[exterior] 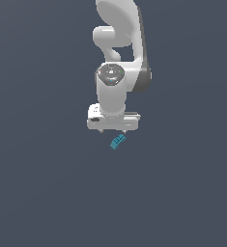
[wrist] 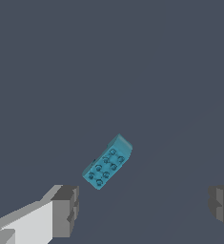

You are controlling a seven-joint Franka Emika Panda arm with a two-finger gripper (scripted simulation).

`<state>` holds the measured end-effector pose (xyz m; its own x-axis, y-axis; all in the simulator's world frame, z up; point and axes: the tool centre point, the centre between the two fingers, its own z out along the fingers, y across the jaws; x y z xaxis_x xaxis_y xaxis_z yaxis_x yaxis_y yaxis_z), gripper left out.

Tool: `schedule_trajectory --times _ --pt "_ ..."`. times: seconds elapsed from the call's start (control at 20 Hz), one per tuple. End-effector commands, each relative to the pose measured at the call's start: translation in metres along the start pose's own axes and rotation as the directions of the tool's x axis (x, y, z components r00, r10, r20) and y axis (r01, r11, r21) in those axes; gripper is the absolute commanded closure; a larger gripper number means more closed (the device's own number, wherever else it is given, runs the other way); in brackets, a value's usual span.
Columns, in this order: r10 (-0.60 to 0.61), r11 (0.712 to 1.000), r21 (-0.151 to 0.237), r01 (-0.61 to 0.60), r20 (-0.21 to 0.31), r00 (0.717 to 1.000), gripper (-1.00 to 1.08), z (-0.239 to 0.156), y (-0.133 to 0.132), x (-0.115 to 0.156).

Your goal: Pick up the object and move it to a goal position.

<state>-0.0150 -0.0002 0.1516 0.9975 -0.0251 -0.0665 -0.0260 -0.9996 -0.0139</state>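
The object (exterior: pixel 118 141) is a small teal-blue block with a studded top face, lying at an angle on the dark grey floor. In the exterior view it sits just below my white gripper (exterior: pixel 113 130), slightly toward the exterior view's right. In the wrist view the object (wrist: pixel 107 162) lies ahead of the gripper (wrist: pixel 144 209), outside the gap between the fingertips. The two grey fingertips (wrist: pixel 66 209) stand far apart, so the gripper is open and holds nothing.
The white arm (exterior: pixel 119 58) rises behind the gripper toward the top of the exterior view. Plain dark grey floor (exterior: pixel 47 193) surrounds the block on all sides.
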Motion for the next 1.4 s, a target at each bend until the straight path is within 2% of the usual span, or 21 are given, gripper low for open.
schedule_trajectory --times 0.0,0.8,1.35 --pt "0.0 1.0 0.0 0.0 0.0 1.0 -0.92 0.0 0.0 0.0" --pt "0.008 1.0 -0.001 -0.008 0.012 1.0 -0.92 -0.005 0.004 0.002" --pt "0.151 0.989 0.001 -0.151 -0.002 0.989 -0.92 0.014 -0.004 -0.001"
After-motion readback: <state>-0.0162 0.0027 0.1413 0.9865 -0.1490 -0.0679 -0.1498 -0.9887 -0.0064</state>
